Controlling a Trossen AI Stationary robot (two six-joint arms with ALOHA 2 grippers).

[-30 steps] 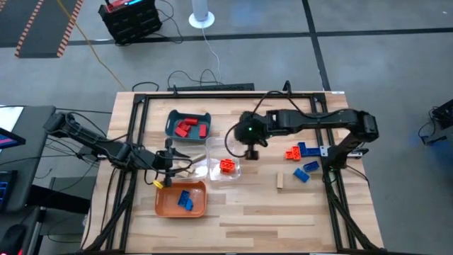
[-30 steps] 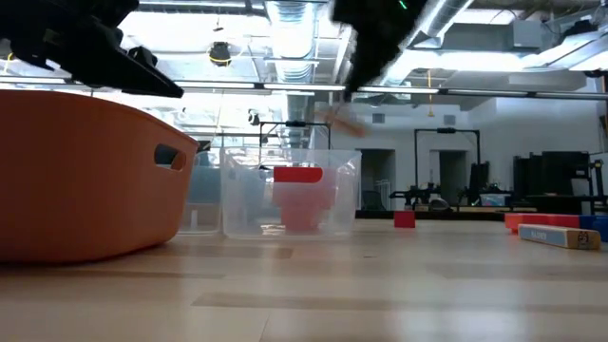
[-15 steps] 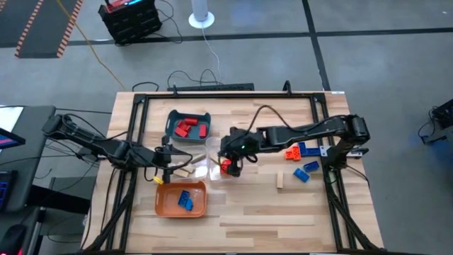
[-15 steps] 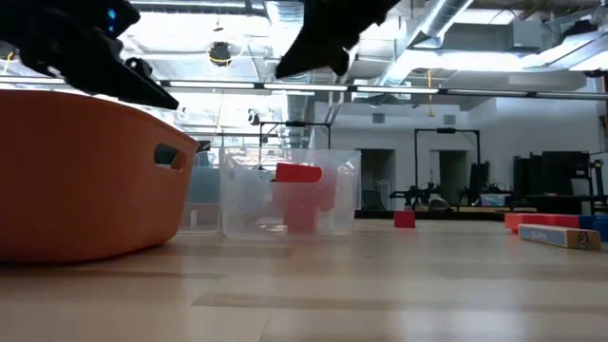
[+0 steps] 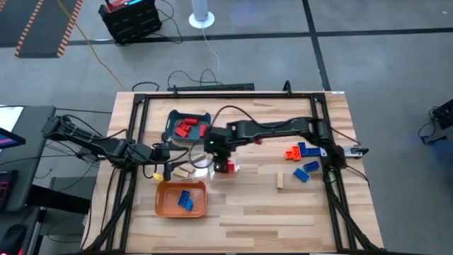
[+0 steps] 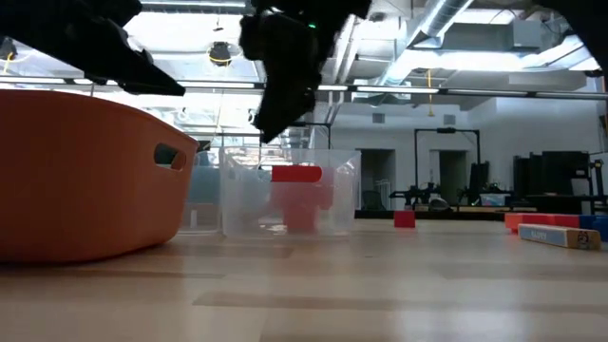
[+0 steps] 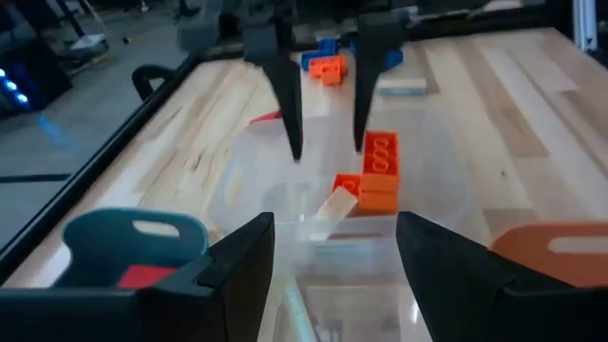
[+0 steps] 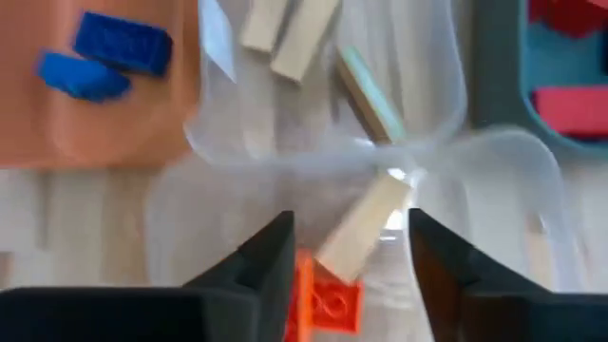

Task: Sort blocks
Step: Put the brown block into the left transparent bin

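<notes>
My right gripper (image 5: 218, 154) hangs open over the clear tray (image 5: 238, 174), fingers pointing down (image 7: 328, 150). Below them a tan block (image 8: 366, 226) lies slanted in that tray, one end on the orange blocks (image 7: 380, 180), untouched. A second clear tray beside it holds more tan blocks (image 8: 285, 33). My left gripper (image 5: 168, 157) stands open at the clear trays' left side with nothing between its fingers (image 7: 334, 220). Red blocks (image 5: 190, 127) lie in the teal tray (image 5: 170, 120) and blue blocks (image 5: 185, 200) in the orange tray (image 5: 161, 204).
Loose orange and blue blocks (image 5: 301, 151) and one tan block (image 5: 280, 181) lie on the table's right part. A small red block (image 6: 404, 218) lies to the right of the clear trays. The four trays stand close together at the left centre. Bare wood stretches along the near edge.
My right gripper has travelled toward the table's left, from right of the clear trays to above them. The tan block that hung at its fingertips a second ago now lies in the clear tray. My left gripper has drawn back slightly toward the far edge.
</notes>
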